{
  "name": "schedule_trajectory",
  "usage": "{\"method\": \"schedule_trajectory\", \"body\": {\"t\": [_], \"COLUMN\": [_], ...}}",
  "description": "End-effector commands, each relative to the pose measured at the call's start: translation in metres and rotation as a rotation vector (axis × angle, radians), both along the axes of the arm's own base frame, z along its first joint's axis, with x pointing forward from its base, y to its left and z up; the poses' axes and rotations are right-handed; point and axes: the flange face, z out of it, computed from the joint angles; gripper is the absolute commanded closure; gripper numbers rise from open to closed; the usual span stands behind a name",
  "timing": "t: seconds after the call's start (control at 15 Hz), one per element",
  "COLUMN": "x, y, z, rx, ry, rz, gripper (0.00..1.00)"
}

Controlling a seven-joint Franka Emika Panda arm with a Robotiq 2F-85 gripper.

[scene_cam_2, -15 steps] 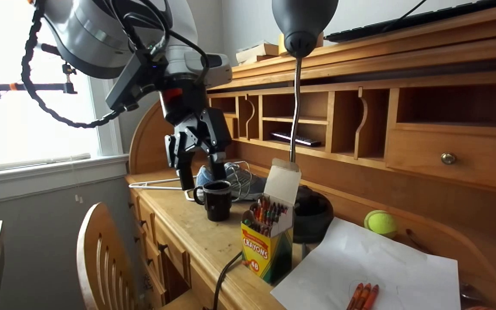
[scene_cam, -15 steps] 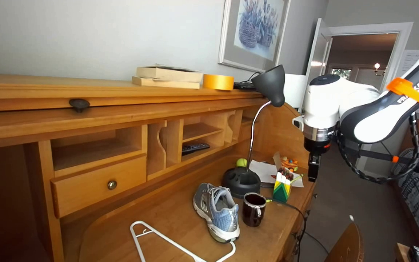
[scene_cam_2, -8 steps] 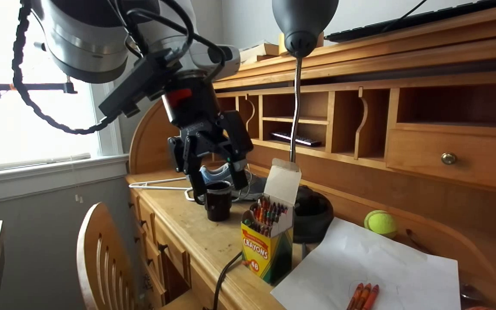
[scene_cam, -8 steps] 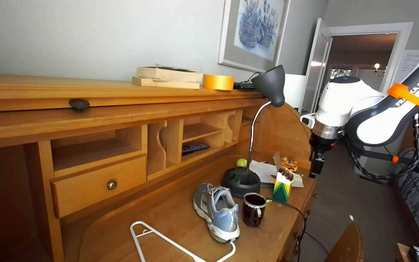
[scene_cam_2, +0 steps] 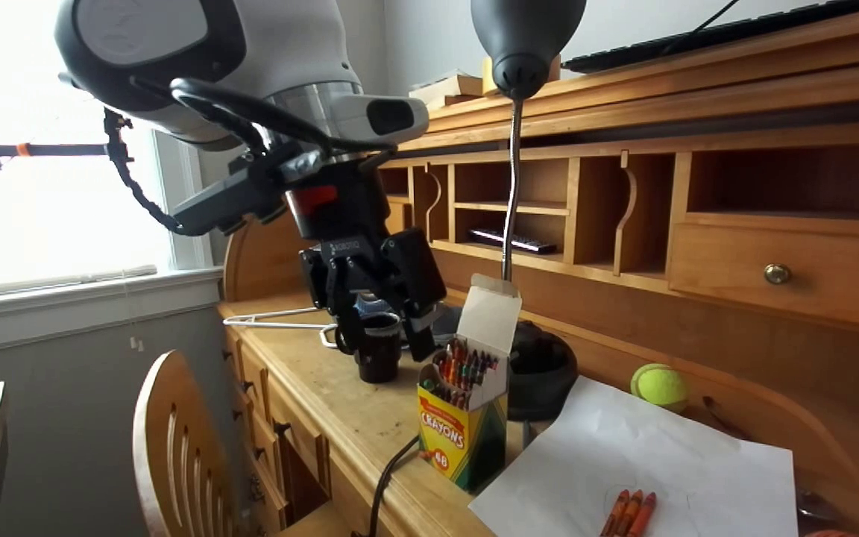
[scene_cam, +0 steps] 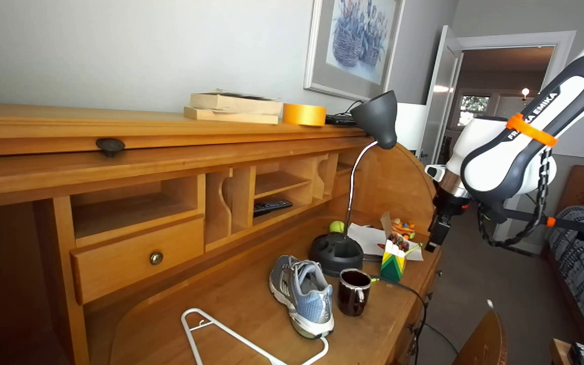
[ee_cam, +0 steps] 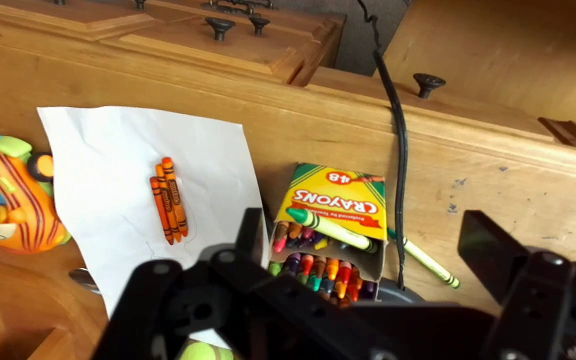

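The gripper (scene_cam_2: 388, 349) hangs above the desk (scene_cam_2: 375, 410), jaws apart; a crayon box (scene_cam_2: 463, 429) stands near the front edge.

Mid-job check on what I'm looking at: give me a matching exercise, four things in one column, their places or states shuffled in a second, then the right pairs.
Things
1. gripper
2. crayon box
3. mug
4. three loose crayons

Places and states
A. lying side by side on the white paper
B. jaws apart, nothing held
C. dark, standing beside the shoe
D. packed with more crayons

Right pairs: 1-B, 2-D, 3-C, 4-A
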Motion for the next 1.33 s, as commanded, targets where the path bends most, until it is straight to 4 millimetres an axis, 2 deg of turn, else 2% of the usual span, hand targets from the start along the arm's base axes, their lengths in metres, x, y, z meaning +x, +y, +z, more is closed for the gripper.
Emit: {"method": "schedule_trajectory", "body": {"t": [0.0,0.4,1.27], "x": [0.001,0.002,0.019], "y": [-0.006,-0.02,-0.028], "z": [0.002,0.002,-0.027], "rx": [0.051,0.123,0.214], "ry": [-0.052,-0.098,-0.104], "rz": [-0.042,-0.131,-0.194], "gripper": [0.0,0.0,0.0]}}
